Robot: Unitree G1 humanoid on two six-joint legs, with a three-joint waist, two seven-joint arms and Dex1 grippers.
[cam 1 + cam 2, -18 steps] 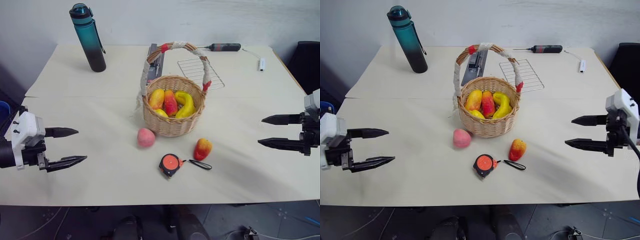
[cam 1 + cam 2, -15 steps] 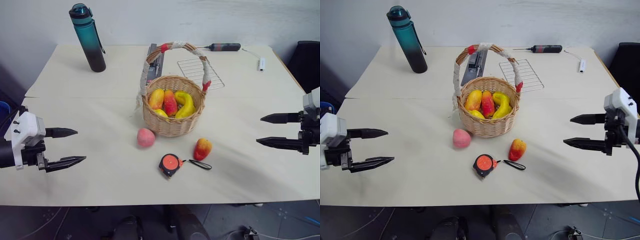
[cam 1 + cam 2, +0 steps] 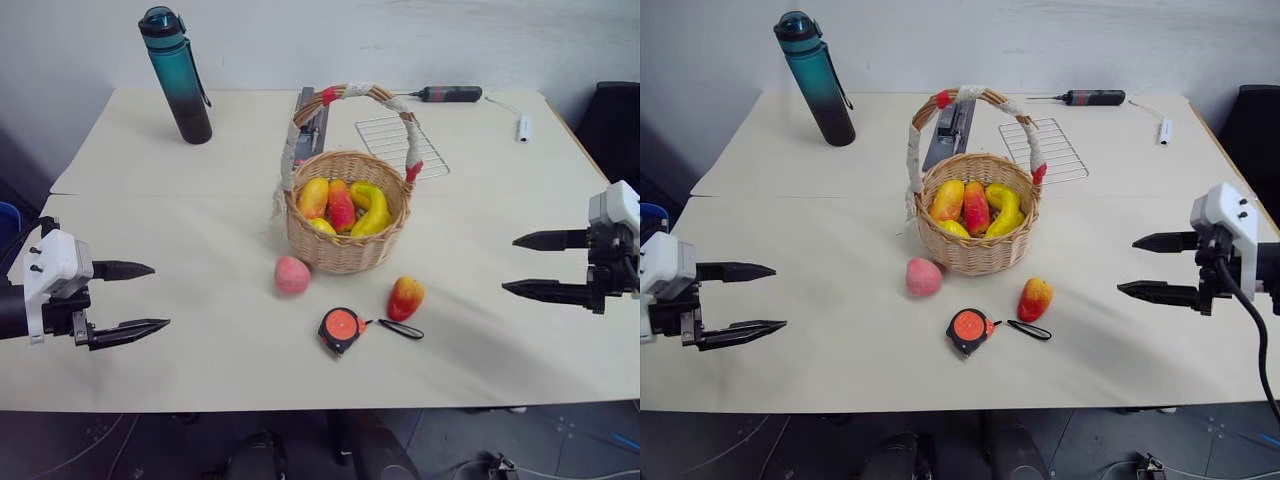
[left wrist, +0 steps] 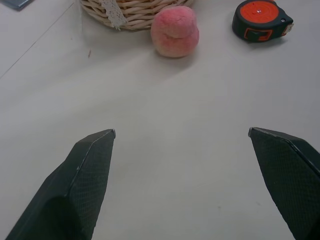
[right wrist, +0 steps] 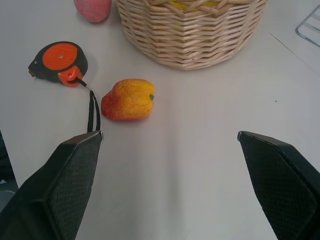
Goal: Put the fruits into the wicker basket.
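Peach point(image 3: 292, 274) sits on the table point(image 3: 180, 220) just off the wicker basket's point(image 3: 346, 250) front-left wall, about 7 o'clock from it, not quite touching as far as I can tell. Mango-like fruit point(image 3: 405, 297) lies at roughly 5 o'clock from the basket, a bit further out, on its side. Orange-and-black tape measure point(image 3: 340, 328) is between the two fruits and nearer the table's front edge, its black strap point(image 3: 400, 329) looped out just beside the mango-like fruit. Basket already has yellow and red fruit inside, handle arched over the top. Left gripper point(image 3: 140, 298): jaws wide apart, holding nothing, touching nothing, above bare table well out at 9 o'clock from the peach; fingers point inward toward centre and tilt slightly down. Right gripper point(image 3: 528, 264): same story, jaws spread wide, empty, well out at 3 o'clock from the mango-like fruit, fingers aimed inward across the table and slightly down. Left wrist view has the peach dead ahead between the fingers; right wrist view has the mango-like fruit ahead, closer to one finger. At the far side: teal bottle point(image 3: 177, 75) at 10 o'clock from the basket, wire rack point(image 3: 400, 145) at 1 o'clock, screwdriver point(image 3: 448, 94) beyond that.
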